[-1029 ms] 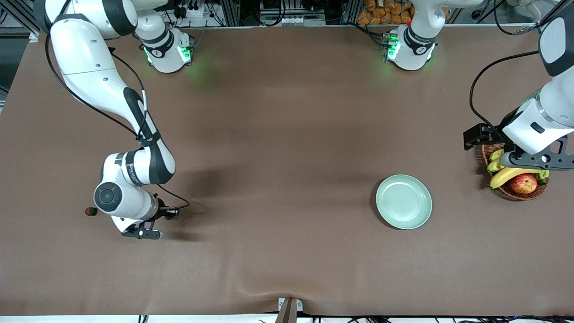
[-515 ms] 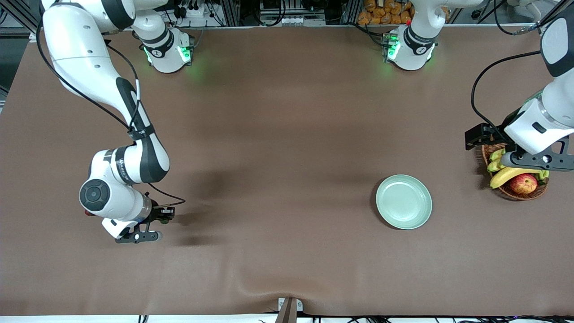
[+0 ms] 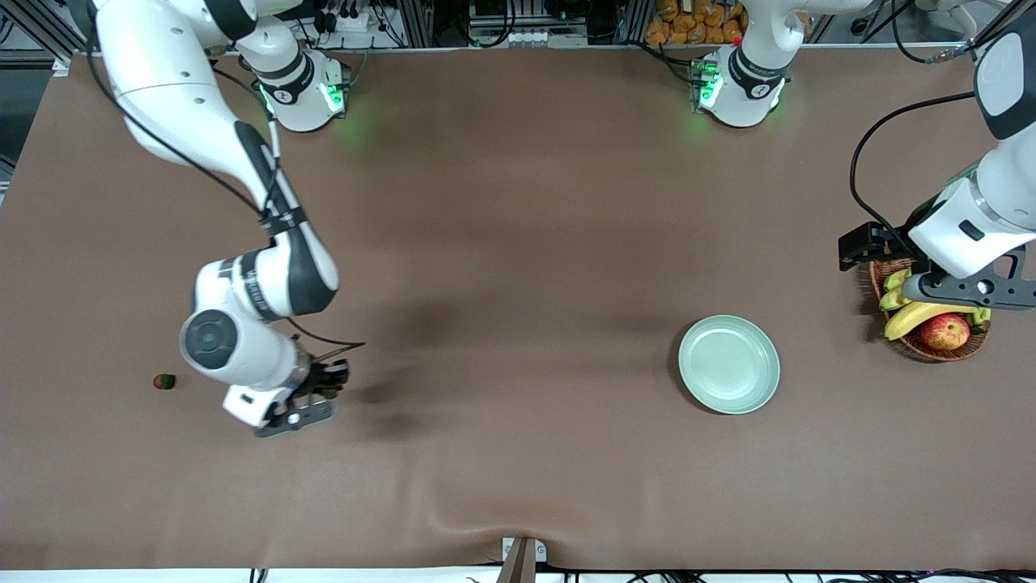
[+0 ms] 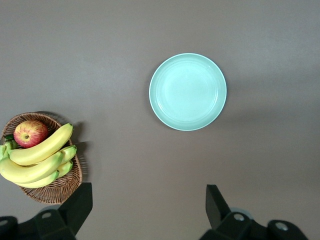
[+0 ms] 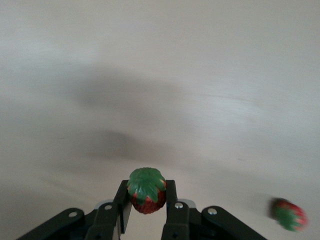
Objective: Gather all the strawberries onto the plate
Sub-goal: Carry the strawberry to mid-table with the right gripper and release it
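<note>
Right wrist view shows the right hand [image 5: 145, 205] clamped on one strawberry [image 5: 146, 190], leafy top up. The plate [image 3: 729, 364] sits empty on the counter [image 3: 518, 243], well apart from that hand toward the left arm's end, so the carry must run that way. A second strawberry [image 3: 164, 381] lies farther still from the plate. The left hand [image 4: 147, 212] waits, fingers spread and empty, over the basket [image 3: 939, 348].

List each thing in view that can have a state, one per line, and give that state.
Right gripper: shut on a strawberry, up over the table's right-arm end.
Second strawberry: loose on the table, not collected.
Plate: empty.
Left gripper: open, holding nothing, waiting over the basket.
Basket: holds bananas and an apple.
</note>
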Available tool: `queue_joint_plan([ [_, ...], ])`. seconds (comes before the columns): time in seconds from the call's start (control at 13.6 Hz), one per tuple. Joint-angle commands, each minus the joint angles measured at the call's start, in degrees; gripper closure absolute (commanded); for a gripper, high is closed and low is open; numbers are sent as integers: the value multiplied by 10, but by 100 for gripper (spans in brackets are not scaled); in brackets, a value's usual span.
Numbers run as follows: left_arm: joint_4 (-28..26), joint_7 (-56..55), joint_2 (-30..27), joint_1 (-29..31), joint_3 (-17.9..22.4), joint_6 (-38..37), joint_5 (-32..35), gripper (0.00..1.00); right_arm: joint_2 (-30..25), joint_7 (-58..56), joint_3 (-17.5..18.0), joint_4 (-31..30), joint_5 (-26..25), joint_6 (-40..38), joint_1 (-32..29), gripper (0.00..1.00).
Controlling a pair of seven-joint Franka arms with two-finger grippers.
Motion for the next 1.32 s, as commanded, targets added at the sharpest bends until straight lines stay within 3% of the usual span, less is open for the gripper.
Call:
queue_joint_plan([
  [0.0,12,14,5,4,1,-7,-9,0,10,19,0,17,6,13,58,100],
  [0.37,12,14,5,4,1,-6,-9,0,33,74,2,19,5,108,183,100],
  [0.66,11,14,5,4,1,-7,-9,0,86,76,3,82,4,142,253,100],
  [0.96,8,14,4,7,1,-9,-9,0,146,66,2,126,-2,205,282,100],
  [1.25,10,14,4,14,1,-11,-9,0,178,-18,0,159,-2,212,282,100],
])
